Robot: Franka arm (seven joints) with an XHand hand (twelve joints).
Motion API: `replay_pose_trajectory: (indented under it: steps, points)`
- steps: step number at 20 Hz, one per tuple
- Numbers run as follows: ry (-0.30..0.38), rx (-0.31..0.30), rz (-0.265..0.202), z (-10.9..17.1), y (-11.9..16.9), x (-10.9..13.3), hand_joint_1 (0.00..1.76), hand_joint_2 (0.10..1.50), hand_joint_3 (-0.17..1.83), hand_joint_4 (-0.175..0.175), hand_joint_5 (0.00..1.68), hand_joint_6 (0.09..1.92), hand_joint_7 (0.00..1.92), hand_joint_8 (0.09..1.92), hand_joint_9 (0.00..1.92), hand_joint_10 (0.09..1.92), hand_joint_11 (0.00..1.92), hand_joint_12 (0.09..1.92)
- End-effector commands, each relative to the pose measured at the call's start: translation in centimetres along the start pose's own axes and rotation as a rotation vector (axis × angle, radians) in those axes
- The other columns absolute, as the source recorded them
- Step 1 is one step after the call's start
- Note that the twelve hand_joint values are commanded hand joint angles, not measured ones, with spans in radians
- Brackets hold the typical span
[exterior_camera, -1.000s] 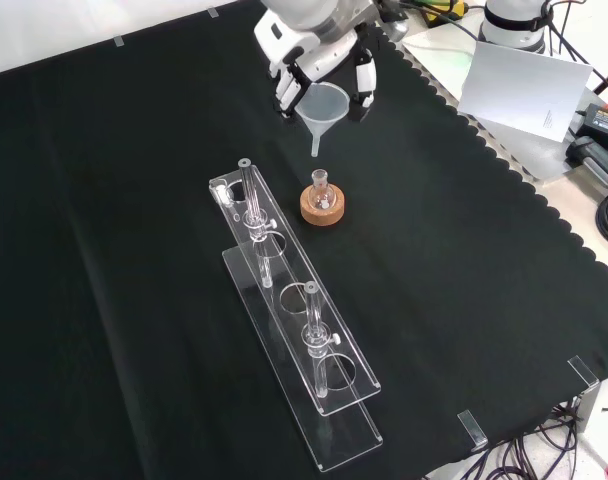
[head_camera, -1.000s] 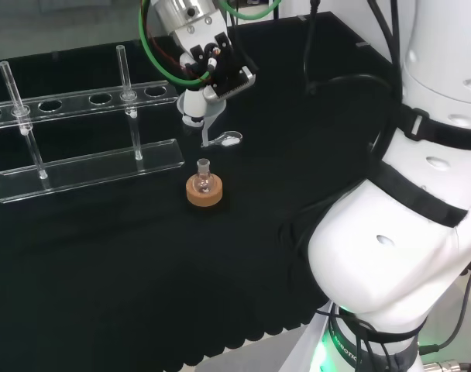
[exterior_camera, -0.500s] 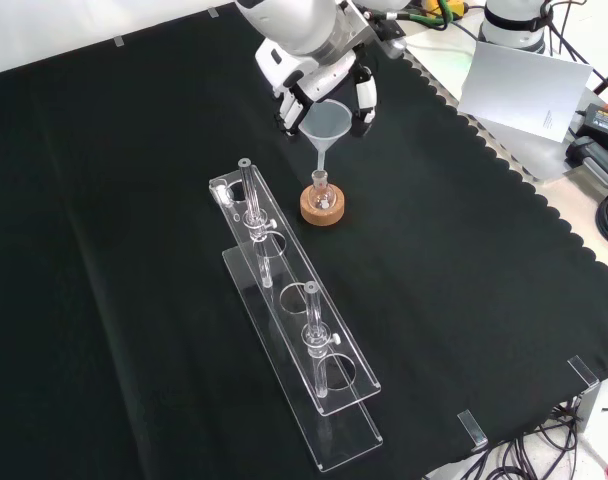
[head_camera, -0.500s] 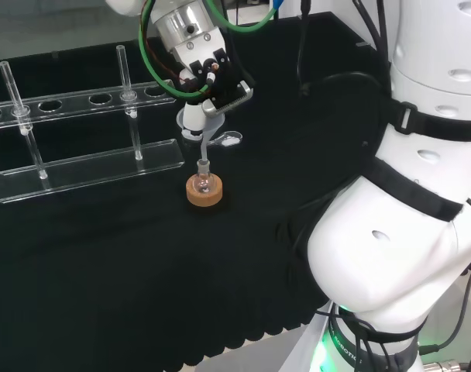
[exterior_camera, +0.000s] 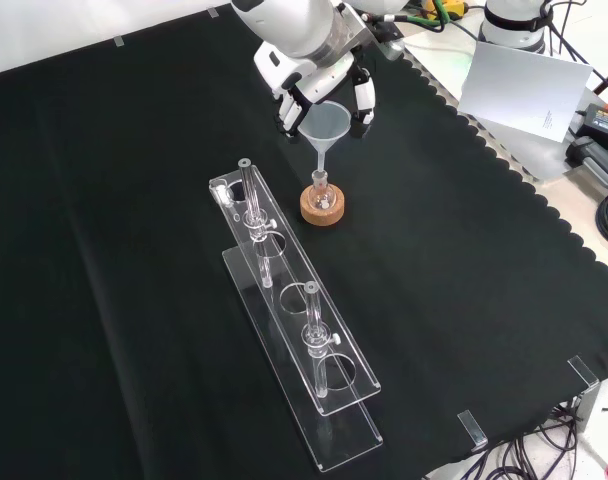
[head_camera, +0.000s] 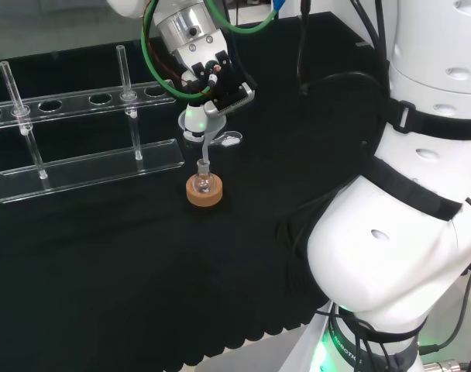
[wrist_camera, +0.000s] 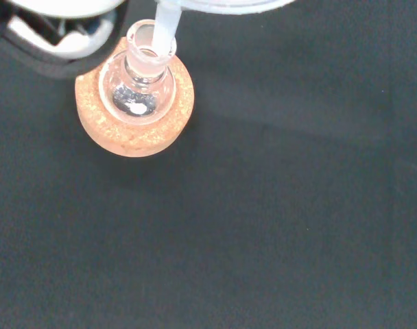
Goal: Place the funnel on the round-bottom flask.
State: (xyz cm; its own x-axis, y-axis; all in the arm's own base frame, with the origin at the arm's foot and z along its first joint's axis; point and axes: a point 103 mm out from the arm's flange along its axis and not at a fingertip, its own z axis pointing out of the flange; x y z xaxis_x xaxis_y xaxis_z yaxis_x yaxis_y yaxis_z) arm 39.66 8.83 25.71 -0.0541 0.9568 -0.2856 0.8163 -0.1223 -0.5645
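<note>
- The hand (exterior_camera: 319,75) has its fingers curled round the rim of the clear funnel (exterior_camera: 325,122), holding it upright
- The funnel's stem tip sits at the mouth of the round-bottom flask (wrist_camera: 141,86), which stands on its cork ring (exterior_camera: 322,207) on the counter (exterior_camera: 464,300)
- Step in hand: seating the stem; next, I judge, lower straight down, then let go

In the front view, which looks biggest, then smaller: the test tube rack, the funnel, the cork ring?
1. Test tube rack, clearly the largest.
2. Funnel.
3. Cork ring, the smallest.
</note>
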Motion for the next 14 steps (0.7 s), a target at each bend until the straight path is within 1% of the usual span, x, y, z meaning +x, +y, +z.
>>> replay_pose_trajectory:
  steps: [1,3,8,12,14]
  points:
    - [0.002,-0.001,-0.007,-0.2,0.1,0.3,0.94,0.69,0.61,-0.042,0.82,0.88,0.75,0.88,1.14,0.56,0.72,1.15]
    - [0.011,-0.006,-0.014,-0.1,0.1,0.0,0.94,0.69,0.61,-0.042,0.82,0.88,0.75,0.88,1.14,0.56,0.72,1.15]
    - [0.005,-0.011,-0.015,-0.3,0.0,0.1,0.94,0.69,0.61,-0.042,0.82,0.88,0.75,0.89,1.14,0.56,0.72,1.15]
    - [-0.017,0.000,-0.008,-0.5,-0.1,0.8,0.94,0.70,0.61,-0.043,0.82,0.88,0.75,0.89,1.14,0.56,0.72,1.15]
    - [-0.018,0.003,-0.009,-0.5,-0.2,1.1,0.94,0.70,0.61,-0.043,0.82,0.88,0.75,0.89,1.14,0.56,0.72,1.15]
